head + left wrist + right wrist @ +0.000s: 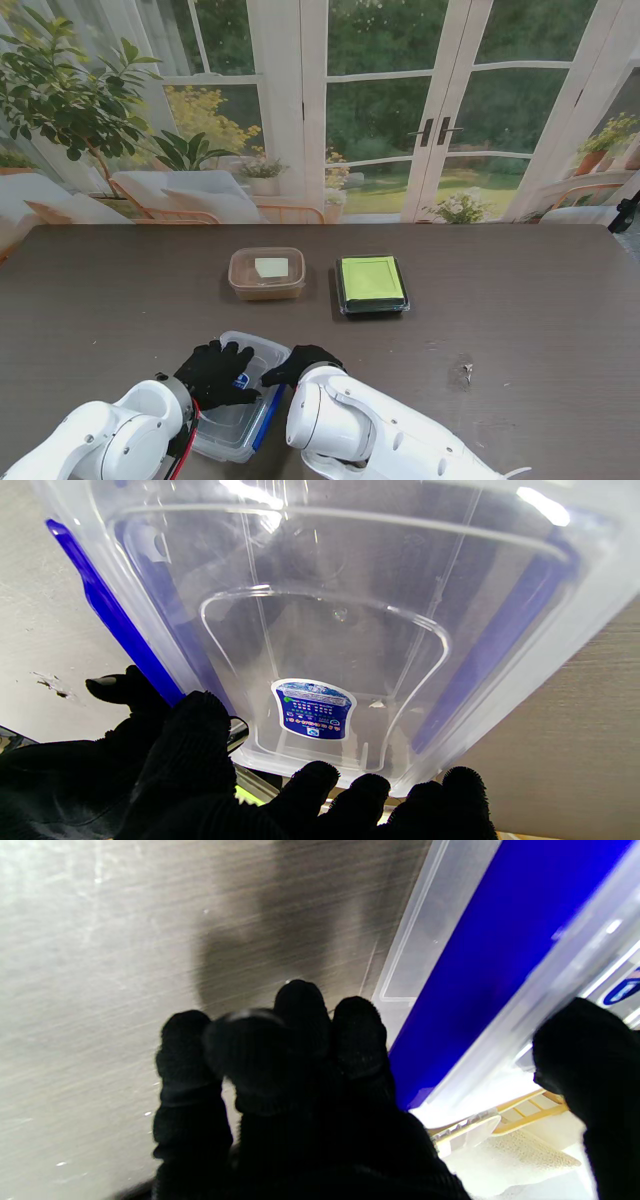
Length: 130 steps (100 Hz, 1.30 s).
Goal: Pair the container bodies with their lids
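left hand [213, 372] spread flat on clear container [245, 400], fingers [310, 785] over far rim, apparently pressing down to steady it; clasps nothing. right hand [300, 362] pinches same container's right edge by blue clip [470, 975], thumb one side, fingers [300, 1010] other, likely working the latch. container sits at near table [520, 310] edge between arms. brown tub [266, 273] and black box with green lid [372, 284] close together, farther from me, side by side, both seemingly lidded.
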Each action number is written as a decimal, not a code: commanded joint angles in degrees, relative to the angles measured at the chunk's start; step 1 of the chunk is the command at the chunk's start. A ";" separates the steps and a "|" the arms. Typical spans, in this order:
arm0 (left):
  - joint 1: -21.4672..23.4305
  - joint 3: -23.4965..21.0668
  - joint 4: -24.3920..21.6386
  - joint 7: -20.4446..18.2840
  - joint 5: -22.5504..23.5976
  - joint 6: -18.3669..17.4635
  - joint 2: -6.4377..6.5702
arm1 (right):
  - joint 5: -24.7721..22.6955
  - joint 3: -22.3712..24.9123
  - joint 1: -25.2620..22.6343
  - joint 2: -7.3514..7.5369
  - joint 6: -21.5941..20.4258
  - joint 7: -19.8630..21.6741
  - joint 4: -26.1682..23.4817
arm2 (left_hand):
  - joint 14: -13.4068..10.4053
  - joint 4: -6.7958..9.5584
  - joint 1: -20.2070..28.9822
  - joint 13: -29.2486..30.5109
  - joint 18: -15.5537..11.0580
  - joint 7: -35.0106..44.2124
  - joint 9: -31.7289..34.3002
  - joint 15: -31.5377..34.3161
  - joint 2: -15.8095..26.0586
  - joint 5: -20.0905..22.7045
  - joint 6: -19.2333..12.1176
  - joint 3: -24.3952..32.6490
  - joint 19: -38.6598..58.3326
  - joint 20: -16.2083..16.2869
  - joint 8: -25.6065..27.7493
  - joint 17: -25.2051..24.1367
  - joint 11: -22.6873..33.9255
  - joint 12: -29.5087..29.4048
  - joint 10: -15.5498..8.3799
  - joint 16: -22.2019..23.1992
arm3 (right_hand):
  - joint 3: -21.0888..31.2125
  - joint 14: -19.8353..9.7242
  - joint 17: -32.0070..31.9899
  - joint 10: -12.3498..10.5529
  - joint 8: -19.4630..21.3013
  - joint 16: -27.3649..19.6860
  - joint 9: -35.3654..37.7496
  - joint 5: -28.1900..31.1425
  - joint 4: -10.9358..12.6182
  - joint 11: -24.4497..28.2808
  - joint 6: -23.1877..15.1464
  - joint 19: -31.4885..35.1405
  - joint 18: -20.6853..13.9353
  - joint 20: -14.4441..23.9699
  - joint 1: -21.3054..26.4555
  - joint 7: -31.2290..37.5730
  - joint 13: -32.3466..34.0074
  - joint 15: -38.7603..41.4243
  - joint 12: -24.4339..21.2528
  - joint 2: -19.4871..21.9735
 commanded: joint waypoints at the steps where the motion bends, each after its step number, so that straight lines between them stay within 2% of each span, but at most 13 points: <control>1: 2.37 0.90 2.53 -2.78 -0.48 0.47 -0.08 | 0.13 -0.94 -1.51 -1.14 0.71 1.25 -0.45 | -2.29 1.24 -0.38 3.94 -1.26 2.07 8.59 8.10 1.96 2.41 0.36 -0.41 -1.84 -0.22 1.46 -0.44 13.13 4.51 -5.07 1.89 | 11.09 -5.43 20.03 -7.83 -1.70 1.66 8.29 0.18 0.83 6.41 -8.06 3.76 1.30 -1.31 11.52 4.48 1.65 4.03 0.98 -8.08; 16: 2.49 0.90 2.63 -2.56 -0.62 0.60 -0.10 | -0.02 -0.30 -2.48 -1.72 1.72 0.06 -0.63 | -2.26 1.23 -0.42 3.94 -1.26 2.07 8.65 8.11 2.08 2.43 0.35 -0.46 -1.81 -0.19 1.46 -0.41 13.15 4.52 -4.98 1.90 | 13.51 -6.92 25.23 -8.19 -3.19 4.01 12.56 1.72 -0.40 6.30 -7.34 4.71 2.08 -2.17 13.05 6.51 1.64 8.77 0.60 -9.74; 33: 2.68 0.84 2.77 -2.41 -0.72 0.69 -0.11 | -0.36 0.21 -3.26 -2.47 1.95 -1.38 -0.15 | -2.19 1.22 -0.38 3.97 -1.28 2.14 8.77 8.12 2.11 2.63 0.40 -0.47 -1.81 -0.18 1.50 -0.39 13.18 4.54 -5.03 1.92 | 16.23 -7.96 31.36 -8.76 -4.09 6.61 18.48 4.60 -1.88 3.18 -6.71 4.77 2.56 -3.89 14.70 6.77 1.64 11.73 0.00 -13.36; 44: 2.92 0.69 2.80 -2.27 -0.74 0.70 -0.13 | -0.73 0.44 -3.68 -3.00 2.04 -2.38 0.30 | -2.23 1.22 -0.33 3.88 -1.22 2.16 8.69 8.09 2.12 2.74 0.47 -0.47 -1.82 -0.18 1.51 -0.44 13.14 4.52 -4.87 1.91 | 18.14 -8.76 32.24 -8.87 -4.33 7.75 20.96 5.95 -2.75 1.32 -7.16 6.47 1.45 -3.08 16.08 7.09 1.66 12.79 0.34 -15.86; 57: 3.13 0.59 2.89 -2.03 -0.83 0.65 -0.15 | -0.93 0.13 -3.48 -3.10 2.41 -2.33 0.46 | -2.24 1.20 -0.36 3.94 -1.29 2.17 8.70 8.10 2.14 2.82 0.46 -0.50 -1.82 -0.17 1.52 -0.42 13.13 4.52 -4.98 1.93 | 19.70 -8.78 32.65 -9.57 -4.00 8.53 21.07 6.79 -3.04 2.18 -7.87 7.63 0.91 -2.14 16.07 8.41 1.68 13.61 2.12 -17.45; 60: 3.16 0.57 2.91 -2.02 -0.83 0.63 -0.15 | -1.63 0.13 -3.44 -3.10 2.54 -1.66 0.45 | -2.28 1.21 -0.35 3.96 -1.26 2.17 8.69 8.11 2.13 2.84 0.48 -0.49 -1.83 -0.18 1.52 -0.44 13.12 4.52 -4.87 1.93 | 19.91 -8.49 32.74 -9.68 -3.94 8.72 21.10 7.04 -3.00 2.52 -7.84 7.91 0.83 -1.94 15.84 8.70 1.67 13.88 2.48 -17.62; 70: 3.31 0.50 2.97 -1.91 -0.85 0.62 -0.16 | -6.69 0.80 -3.61 -3.18 2.58 4.18 0.31 | -2.26 1.20 -0.40 3.89 -1.28 2.16 8.69 8.08 2.16 2.84 0.47 -0.50 -1.83 -0.18 1.52 -0.44 13.12 4.52 -4.92 1.93 | 19.05 -8.92 33.02 -10.64 -2.90 9.25 21.16 7.93 -1.68 3.87 -9.12 8.73 0.42 -1.40 13.68 9.55 1.69 14.76 3.42 -15.80; 93: 3.64 0.29 3.08 -1.57 -0.88 0.52 -0.21 | -10.67 -0.70 -2.25 -2.57 2.59 8.85 0.67 | -2.25 1.19 -0.44 3.88 -1.28 2.14 8.62 8.07 2.12 2.85 0.46 -0.52 -1.86 -0.19 1.53 -0.47 13.09 4.51 -4.94 1.91 | 16.99 -10.43 34.08 -12.55 0.40 11.34 21.17 13.12 2.60 9.67 -12.75 12.51 -0.74 0.23 10.99 10.77 1.69 18.80 5.64 -12.36; 104: 3.77 0.22 3.07 -1.57 -0.85 0.55 -0.21 | -11.41 -0.88 -2.09 -2.40 2.60 10.15 0.60 | -2.31 1.19 -0.47 3.84 -1.29 2.17 8.61 8.04 2.25 2.93 0.44 -0.51 -1.87 -0.19 1.54 -0.50 13.09 4.49 -5.00 1.90 | 17.42 -10.29 34.51 -12.48 0.97 12.24 21.16 15.65 3.59 11.73 -12.17 14.31 -0.89 1.03 10.88 9.69 1.66 20.28 6.04 -12.10; 121: 3.88 0.09 3.13 -1.54 -0.85 0.45 -0.21 | -15.11 0.21 -3.09 -2.60 2.60 13.20 0.04 | -2.34 1.18 -0.50 3.78 -1.31 2.12 8.57 8.02 2.28 2.82 0.50 -0.53 -1.89 -0.20 1.53 -0.57 13.09 4.48 -5.04 1.88 | 18.84 -10.92 34.87 -12.26 0.40 12.59 21.14 16.48 3.02 12.17 -11.61 15.67 -1.85 1.69 12.58 8.96 1.69 20.59 5.81 -13.75; 130: 3.90 0.02 3.22 -1.50 -0.92 0.33 -0.21 | -16.36 0.63 -3.64 -3.03 2.61 13.37 0.22 | -2.31 1.17 -0.54 3.72 -1.31 2.20 8.45 7.99 2.26 2.99 0.51 -0.56 -1.90 -0.20 1.56 -0.59 13.04 4.46 -4.95 1.86 | 19.31 -11.30 35.03 -12.26 -0.44 12.77 21.06 16.82 2.24 12.03 -11.18 16.27 -2.56 2.05 14.10 8.77 1.70 20.73 5.66 -15.65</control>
